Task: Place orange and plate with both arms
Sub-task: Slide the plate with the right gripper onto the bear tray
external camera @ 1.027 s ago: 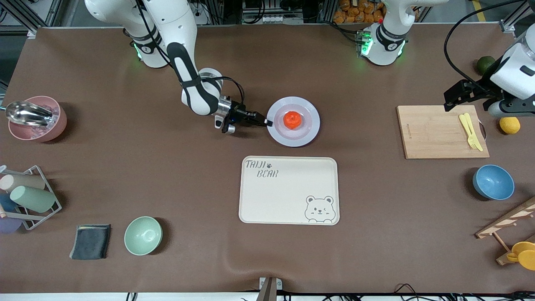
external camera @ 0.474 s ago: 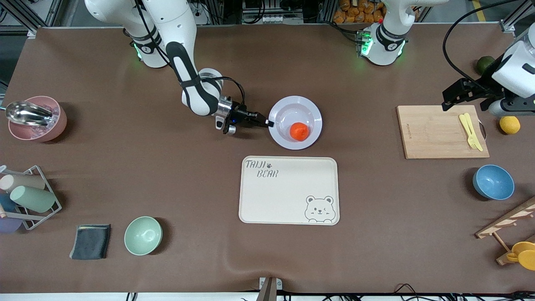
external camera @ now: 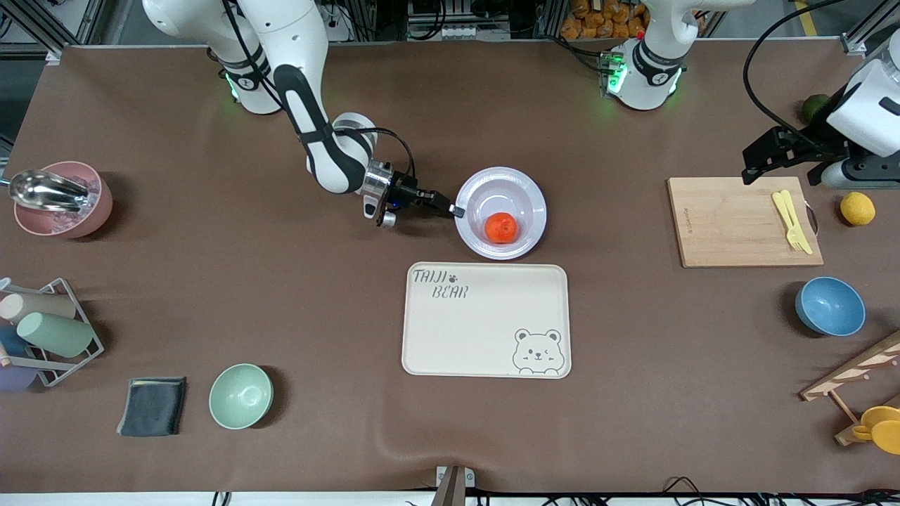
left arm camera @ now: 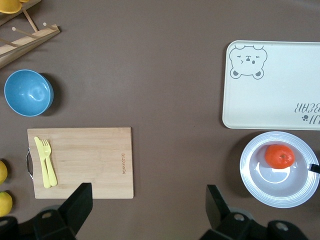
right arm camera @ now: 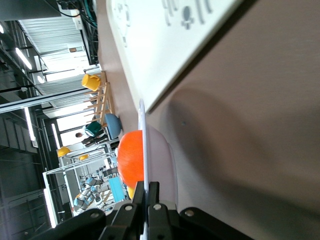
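The orange point(external camera: 501, 227) is already sitting in the plate point(external camera: 529, 197), which the right gripper point(external camera: 455, 210) is pinching by its rim and lifting just off the table beside the bear tray point(external camera: 485, 330), while the left gripper point(external camera: 780, 156) is waiting, spread open, over the cutting board point(external camera: 731, 232).

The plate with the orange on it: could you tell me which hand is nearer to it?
The right hand is nearer: it is shut on the rim of the plate, which carries the orange. The left hand waits open above the cutting board, toward the left arm's end of the table.
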Tool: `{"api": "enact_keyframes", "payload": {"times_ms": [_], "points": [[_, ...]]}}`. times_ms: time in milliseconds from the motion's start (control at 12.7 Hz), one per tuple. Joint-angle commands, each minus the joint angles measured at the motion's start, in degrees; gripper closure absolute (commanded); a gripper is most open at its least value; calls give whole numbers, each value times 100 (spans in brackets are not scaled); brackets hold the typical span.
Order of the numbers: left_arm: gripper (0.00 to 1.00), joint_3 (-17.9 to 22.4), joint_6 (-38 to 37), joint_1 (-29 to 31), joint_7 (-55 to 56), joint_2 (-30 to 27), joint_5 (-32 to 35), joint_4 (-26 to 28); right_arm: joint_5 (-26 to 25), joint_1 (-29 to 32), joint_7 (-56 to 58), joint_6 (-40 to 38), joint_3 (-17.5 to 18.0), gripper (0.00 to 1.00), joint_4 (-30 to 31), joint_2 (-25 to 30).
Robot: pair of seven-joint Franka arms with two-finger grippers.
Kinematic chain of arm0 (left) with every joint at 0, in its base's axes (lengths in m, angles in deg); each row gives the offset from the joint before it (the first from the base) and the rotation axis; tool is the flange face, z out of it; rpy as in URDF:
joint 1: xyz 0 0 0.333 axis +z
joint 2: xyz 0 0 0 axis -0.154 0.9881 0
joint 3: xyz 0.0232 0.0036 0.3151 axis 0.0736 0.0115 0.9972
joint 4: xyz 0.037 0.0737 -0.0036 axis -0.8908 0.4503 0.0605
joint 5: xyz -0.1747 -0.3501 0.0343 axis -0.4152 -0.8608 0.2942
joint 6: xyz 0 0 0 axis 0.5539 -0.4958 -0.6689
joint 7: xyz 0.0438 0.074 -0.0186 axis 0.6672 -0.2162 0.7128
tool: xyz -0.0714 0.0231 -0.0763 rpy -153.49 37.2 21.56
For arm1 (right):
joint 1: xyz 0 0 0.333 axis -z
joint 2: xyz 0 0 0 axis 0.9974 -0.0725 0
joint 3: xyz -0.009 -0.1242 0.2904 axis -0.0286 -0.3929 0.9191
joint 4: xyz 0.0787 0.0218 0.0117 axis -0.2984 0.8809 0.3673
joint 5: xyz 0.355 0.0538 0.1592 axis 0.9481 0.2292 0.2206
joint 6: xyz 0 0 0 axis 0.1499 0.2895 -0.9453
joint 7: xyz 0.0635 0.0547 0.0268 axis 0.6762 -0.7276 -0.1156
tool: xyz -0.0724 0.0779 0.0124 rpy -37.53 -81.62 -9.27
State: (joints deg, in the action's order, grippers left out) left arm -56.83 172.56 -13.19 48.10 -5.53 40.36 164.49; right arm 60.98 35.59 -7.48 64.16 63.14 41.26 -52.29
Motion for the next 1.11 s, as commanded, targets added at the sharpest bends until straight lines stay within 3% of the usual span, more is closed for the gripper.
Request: {"api": "enact_keyframes", "payload": {"times_ms": [0, 395, 632, 1027], "points": [[0, -3, -132, -6, 44, 56, -81, -143, 138, -28, -168, 83, -13, 100, 82, 351], [0, -3, -132, -6, 27, 56, -81, -152, 261, 156, -265, 170, -39, 100, -128, 352], [0, -3, -132, -7, 44, 56, -90, -152, 384, 244, -282, 898, -39, 100, -584, 316], [0, -3, -132, -6, 27, 56, -81, -152, 384, 595, -485, 1032, -48, 100, -1480, -377]]}}
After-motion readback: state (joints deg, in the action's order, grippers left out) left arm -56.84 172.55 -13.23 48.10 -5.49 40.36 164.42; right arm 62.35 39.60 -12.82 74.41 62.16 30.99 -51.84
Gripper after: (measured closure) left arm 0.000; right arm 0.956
